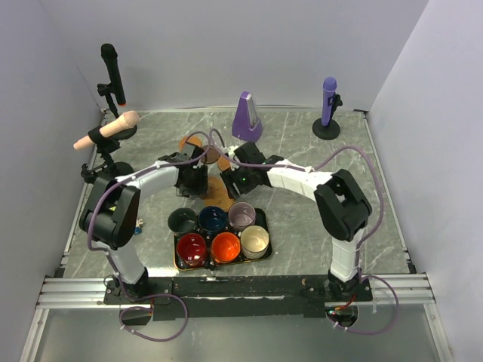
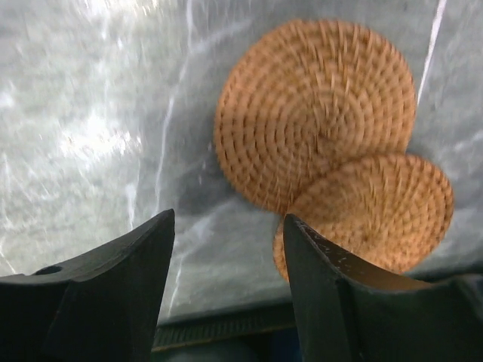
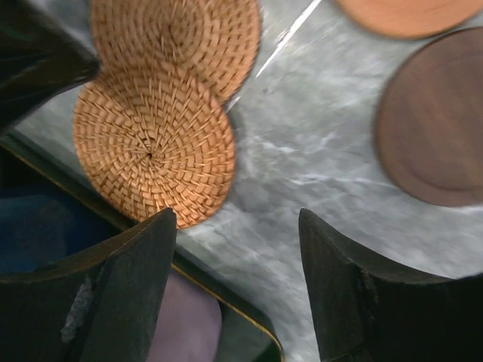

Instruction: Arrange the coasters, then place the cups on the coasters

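At the middle of the table's [image 1: 317,226] near edge, in the top view, a black tray [image 1: 266,226] holds all 6 cups [image 1: 226,246] in 2 rows of 3: green, navy and lilac in the far row, red, orange and cream in the near row. Just past the tray's far edge lie wicker coasters [image 1: 219,194]. Farther toward the far edge are an orange-brown coaster [image 1: 189,143] and a dark brown coaster [image 1: 211,154]. The left gripper [image 1: 193,183] and right gripper [image 1: 232,183] hang close together over this patch. 3 microphones and a purple metronome [image 1: 247,117] stand along the far and left edges.

In the left wrist view, the left gripper [image 2: 226,279] stands wide with nothing between its fingers [image 2: 113,286], only bare table. 2 wicker coasters [image 2: 313,113] overlap beyond its tips, and the one nearer the tray seems to rest on the other's rim.

In the right wrist view, the right gripper [image 3: 238,286] is also spread wide and holds nothing. The same 2 wicker coasters [image 3: 155,143] lie overlapped beside the tray's rim [image 3: 226,302], with the lilac cup [image 3: 181,324] below. The dark brown coaster [image 3: 434,121] and the orange-brown coaster [image 3: 400,15] lie apart from them, on the right.
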Controlling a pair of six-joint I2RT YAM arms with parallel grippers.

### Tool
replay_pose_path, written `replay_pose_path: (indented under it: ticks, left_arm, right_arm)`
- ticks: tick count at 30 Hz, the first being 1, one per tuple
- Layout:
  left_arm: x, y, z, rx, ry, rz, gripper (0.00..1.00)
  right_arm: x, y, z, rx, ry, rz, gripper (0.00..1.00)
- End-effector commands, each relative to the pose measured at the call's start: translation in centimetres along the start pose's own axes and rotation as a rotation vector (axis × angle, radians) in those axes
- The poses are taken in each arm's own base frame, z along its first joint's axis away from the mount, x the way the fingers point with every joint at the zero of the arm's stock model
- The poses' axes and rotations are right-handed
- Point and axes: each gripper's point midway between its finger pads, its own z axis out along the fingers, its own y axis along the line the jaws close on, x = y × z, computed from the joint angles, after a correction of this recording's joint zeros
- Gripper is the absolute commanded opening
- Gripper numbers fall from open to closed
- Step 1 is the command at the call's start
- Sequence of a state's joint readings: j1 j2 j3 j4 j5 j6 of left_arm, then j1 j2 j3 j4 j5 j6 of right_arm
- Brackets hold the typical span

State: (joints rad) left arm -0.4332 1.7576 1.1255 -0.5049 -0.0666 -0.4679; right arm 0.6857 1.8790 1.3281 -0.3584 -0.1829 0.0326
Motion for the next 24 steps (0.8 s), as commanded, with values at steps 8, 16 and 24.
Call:
replay_pose_path:
  ticks: [8,16,24]
  left_arm:
    - [1.2,-0.6,-2.1,0.085,-0.017,-0.025,0.64]
    - [0.5,0.0,-2.2,0.05,-0.045,-0.052,0.64]
    - [-0.2,0.0,-2.4,0.045,-0.061,-0.056,0.64]
  right_arm:
    - [1.0,-0.2,3.6,0.093,0.032,-0.01,0.59]
    - [3.7,-4.8,1.7,0.35,0.078,0.008,0.46]
    - [4.7,-6.7,-0.2,0.396,0.071,0.03,0.44]
